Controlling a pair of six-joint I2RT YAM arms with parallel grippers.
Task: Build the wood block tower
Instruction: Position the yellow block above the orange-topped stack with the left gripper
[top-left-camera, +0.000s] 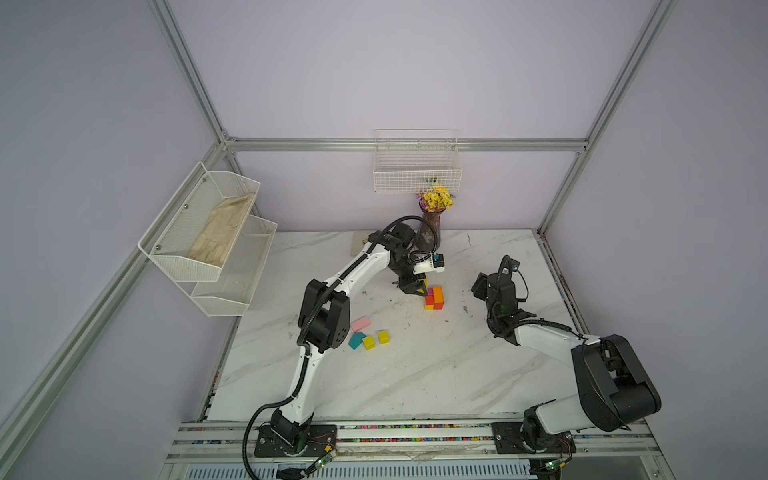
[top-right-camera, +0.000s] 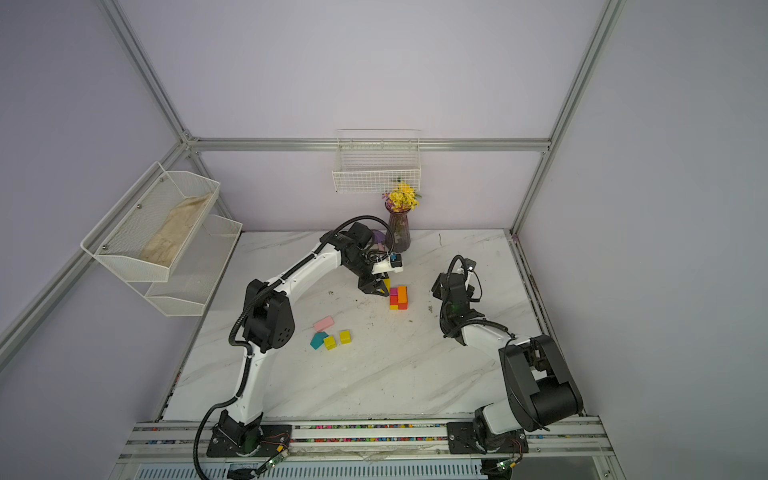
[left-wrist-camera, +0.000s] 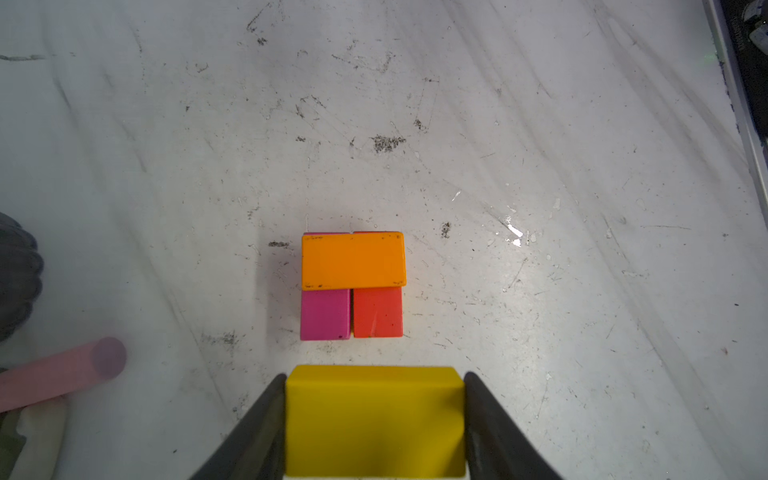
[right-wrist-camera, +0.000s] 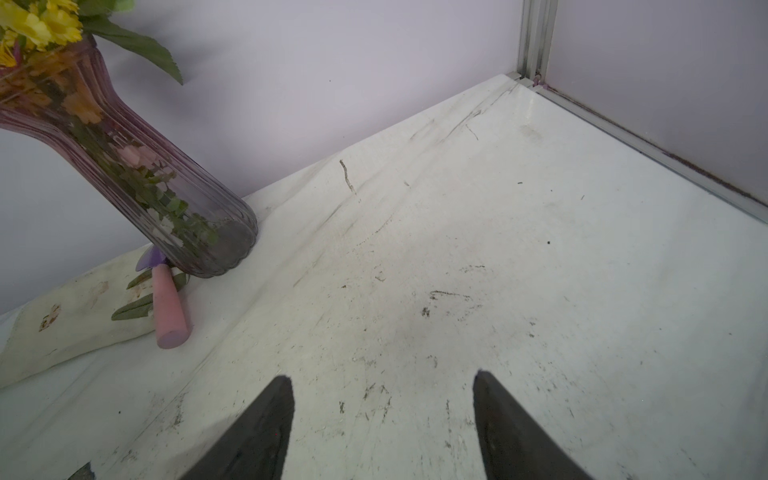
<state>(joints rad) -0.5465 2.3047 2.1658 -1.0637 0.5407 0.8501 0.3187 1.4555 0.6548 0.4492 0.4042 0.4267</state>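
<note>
**Left gripper** (left-wrist-camera: 374, 375): I hold a yellow block (left-wrist-camera: 374, 419) clamped between both jaws, above the table (left-wrist-camera: 540, 166) and just short of the tower (top-left-camera: 434, 298).

**Tower, left wrist view:** an orange block (left-wrist-camera: 353, 259) lies across a magenta block (left-wrist-camera: 325, 313) and a red block (left-wrist-camera: 377, 311), which stand side by side. It covers about half of each and leaves the nearer half bare. I judge the bare half to be the seat for my block.

**Right gripper** (right-wrist-camera: 381, 374): jaws apart, empty, over bare table well to the side of the tower.

**Loose blocks:** a pink block (top-left-camera: 360, 323), a teal block (top-left-camera: 356, 340) and two yellow cubes (top-left-camera: 368, 342) lie well apart from the tower.

**Hazards:**
- If I come in too low, my block's edge may strike the orange block and push it off.
- If I set down off-centre, the block overhangs the magenta-red pair and may tip on release.
- If my jaws open too wide, a finger may nudge the tower.
</note>
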